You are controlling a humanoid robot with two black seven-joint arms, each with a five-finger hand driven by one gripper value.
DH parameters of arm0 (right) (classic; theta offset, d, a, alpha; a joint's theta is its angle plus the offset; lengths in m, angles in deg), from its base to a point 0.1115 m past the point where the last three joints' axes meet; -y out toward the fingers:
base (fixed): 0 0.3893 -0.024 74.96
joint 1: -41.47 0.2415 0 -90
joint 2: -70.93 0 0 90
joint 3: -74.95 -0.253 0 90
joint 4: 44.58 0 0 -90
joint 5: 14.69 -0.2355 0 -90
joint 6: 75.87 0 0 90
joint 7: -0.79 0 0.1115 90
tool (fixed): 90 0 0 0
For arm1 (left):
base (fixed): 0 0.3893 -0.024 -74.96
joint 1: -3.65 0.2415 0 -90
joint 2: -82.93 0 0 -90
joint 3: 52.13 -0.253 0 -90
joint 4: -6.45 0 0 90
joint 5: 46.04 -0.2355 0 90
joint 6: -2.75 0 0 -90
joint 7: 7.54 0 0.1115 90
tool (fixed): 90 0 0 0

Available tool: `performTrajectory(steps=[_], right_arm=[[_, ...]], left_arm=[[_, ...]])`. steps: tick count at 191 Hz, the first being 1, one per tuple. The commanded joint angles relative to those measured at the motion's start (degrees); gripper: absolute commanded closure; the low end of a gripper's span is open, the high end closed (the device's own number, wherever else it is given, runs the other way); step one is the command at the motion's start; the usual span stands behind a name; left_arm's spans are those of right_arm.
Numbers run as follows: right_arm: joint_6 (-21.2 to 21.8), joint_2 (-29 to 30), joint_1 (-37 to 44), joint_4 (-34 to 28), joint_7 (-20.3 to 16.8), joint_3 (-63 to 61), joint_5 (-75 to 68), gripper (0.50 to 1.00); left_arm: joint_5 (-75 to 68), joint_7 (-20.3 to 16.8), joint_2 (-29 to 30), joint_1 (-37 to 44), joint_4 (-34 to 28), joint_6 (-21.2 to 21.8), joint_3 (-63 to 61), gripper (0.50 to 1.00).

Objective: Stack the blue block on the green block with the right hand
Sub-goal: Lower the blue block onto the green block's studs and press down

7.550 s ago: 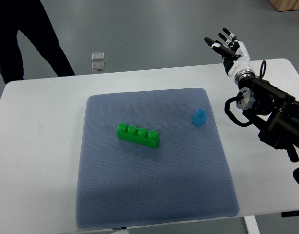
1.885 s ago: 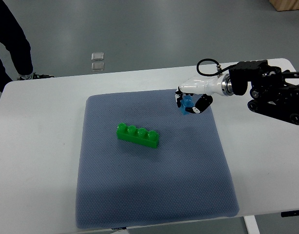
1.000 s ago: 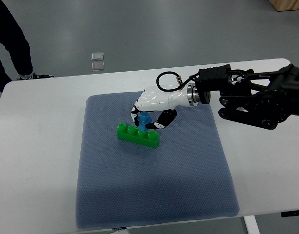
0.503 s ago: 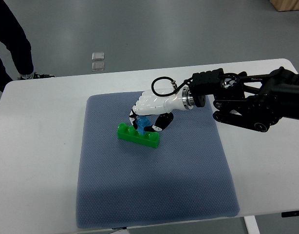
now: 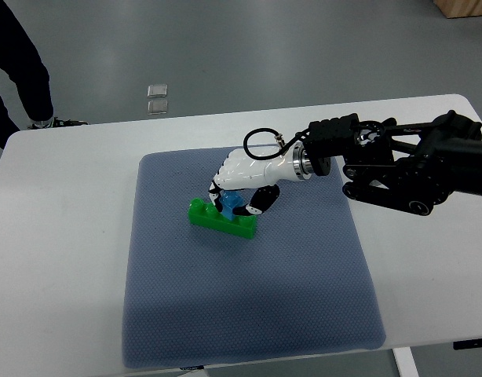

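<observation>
White table [image 5: 60, 236] with rounded corners, spanning nearly the full width of the view. Directly on it, a blue-grey textured mat [image 5: 249, 306] (corners rounded, slightly skewed), covering the centre and running down to the table's 6 o'clock edge. Bare white surface left at 9 o'clock and 3 o'clock of the mat, plus a narrow strip at 12 o'clock. On the mat, a little toward 11 o'clock of its centre, a green block [image 5: 219, 220] lying flat, long axis running roughly from 10 to 4 o'clock.

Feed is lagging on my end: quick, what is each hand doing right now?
Right hand: closed on the blue block, holding it on top of the green block.
Left hand: not in view.
</observation>
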Motion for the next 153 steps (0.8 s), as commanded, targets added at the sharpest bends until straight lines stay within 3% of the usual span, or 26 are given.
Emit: performTrajectory(steps=[1, 153], right_arm=[[-0.03, 0.2, -0.26, 0.28, -0.03, 0.0, 0.19, 0.908], [-1.0, 2.92, -2.37, 3.62, -0.03, 0.0, 2.21, 0.908]], left_arm=[[0.0, 0.0, 0.0, 0.0, 0.05, 0.0, 0.0, 0.5], [0.0, 0.0, 0.0, 0.0, 0.05, 0.0, 0.0, 0.5]])
